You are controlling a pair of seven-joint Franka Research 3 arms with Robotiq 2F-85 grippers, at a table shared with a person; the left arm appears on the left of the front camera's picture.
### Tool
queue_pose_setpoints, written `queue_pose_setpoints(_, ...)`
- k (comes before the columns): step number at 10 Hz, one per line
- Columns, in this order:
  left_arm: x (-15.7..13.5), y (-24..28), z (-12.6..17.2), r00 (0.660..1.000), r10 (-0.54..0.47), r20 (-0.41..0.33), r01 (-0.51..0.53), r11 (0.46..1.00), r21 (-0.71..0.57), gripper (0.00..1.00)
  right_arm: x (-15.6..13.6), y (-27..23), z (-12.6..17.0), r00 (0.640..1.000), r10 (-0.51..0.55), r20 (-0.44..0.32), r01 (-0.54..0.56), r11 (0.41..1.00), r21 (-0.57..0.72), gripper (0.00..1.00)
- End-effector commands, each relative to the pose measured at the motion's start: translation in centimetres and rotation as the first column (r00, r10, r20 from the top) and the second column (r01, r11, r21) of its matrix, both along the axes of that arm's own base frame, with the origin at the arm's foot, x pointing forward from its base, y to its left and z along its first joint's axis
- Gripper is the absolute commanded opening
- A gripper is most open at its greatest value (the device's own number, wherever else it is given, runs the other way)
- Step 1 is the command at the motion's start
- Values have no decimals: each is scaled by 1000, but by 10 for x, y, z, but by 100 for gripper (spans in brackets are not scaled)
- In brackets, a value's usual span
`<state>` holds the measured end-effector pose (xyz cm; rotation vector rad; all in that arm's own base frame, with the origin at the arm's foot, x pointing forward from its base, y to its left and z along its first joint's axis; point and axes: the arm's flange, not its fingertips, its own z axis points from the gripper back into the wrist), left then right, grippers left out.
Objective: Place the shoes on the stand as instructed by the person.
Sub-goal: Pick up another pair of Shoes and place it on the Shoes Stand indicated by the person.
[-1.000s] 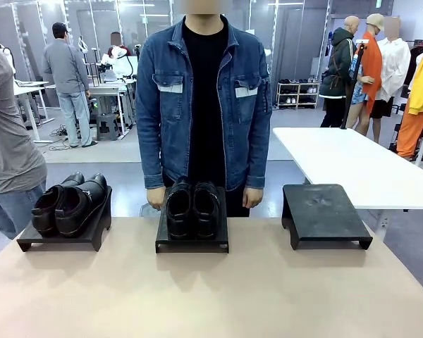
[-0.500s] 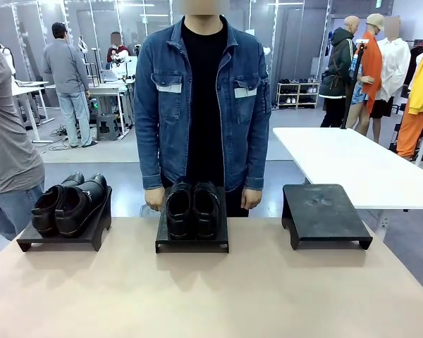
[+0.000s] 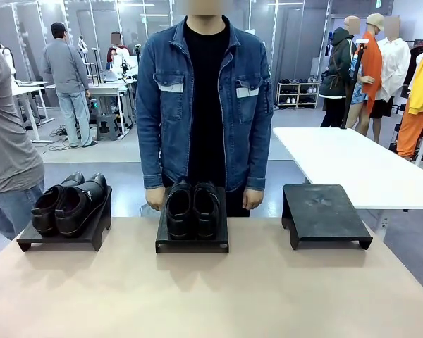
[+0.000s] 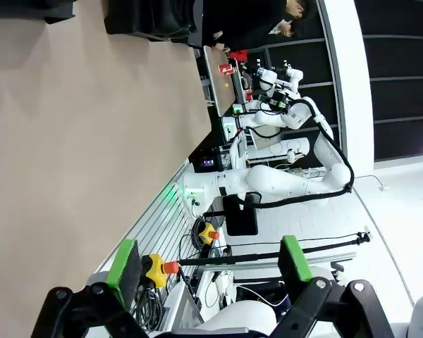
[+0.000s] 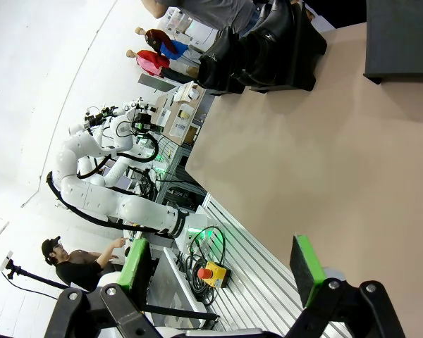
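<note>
Probably a robotics lab: white robot arms (image 4: pixel 282 183), workbenches (image 3: pixel 109 91), open floor.

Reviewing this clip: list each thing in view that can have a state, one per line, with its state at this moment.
Strap pair of shoes: on the left stand, side by side.
Slip-on pair of shoes: on the middle stand, toes toward the person.
Right stand: bare, nothing on it.
Person's hands: down at the table's far edge, holding nothing.
Left tool: open, holding nothing.
Right tool: open, holding nothing.
</note>
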<state>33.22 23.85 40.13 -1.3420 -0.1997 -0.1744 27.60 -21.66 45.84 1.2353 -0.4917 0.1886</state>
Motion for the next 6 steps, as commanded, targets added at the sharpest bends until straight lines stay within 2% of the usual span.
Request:
queue_pose_setpoints(1, -6, -4, 2, 1000, -1, 3, 1, 1000, 8, 100, 0, -1, 2, 1000, 3, 18, -3, 1000, 2, 100)
queue_pose_setpoints(6, -6, -4, 2, 1000, -1, 3, 1, 1000, 8, 100, 0, -1, 2, 1000, 3, 18, -3, 1000, 2, 100)
